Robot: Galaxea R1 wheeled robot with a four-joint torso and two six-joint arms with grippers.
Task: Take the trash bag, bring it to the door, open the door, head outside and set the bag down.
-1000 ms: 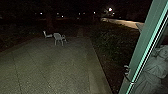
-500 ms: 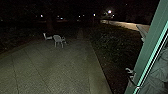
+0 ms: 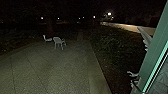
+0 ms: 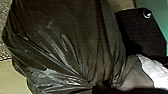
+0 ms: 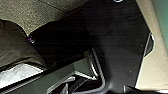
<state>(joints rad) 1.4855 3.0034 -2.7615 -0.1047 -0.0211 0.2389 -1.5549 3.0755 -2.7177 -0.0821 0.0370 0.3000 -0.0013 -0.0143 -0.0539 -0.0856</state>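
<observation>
Since the earlier frame, the robot's viewpoint has shifted, bringing the green door frame (image 3: 153, 51) nearer the head view's right edge. Outside at night, 2 white chairs (image 3: 57, 39) stand on paving (image 3: 50, 72). A bulging, dark, shiny trash bag (image 4: 62, 37) is just beside the robot's dark plate (image 4: 142, 30). Its plastic looks soft, slippery and easily torn; its weight is unclear. The gathered folds (image 4: 87, 81) seem the best hold. I cannot tell whether either end effector is open, closed or gripping.
</observation>
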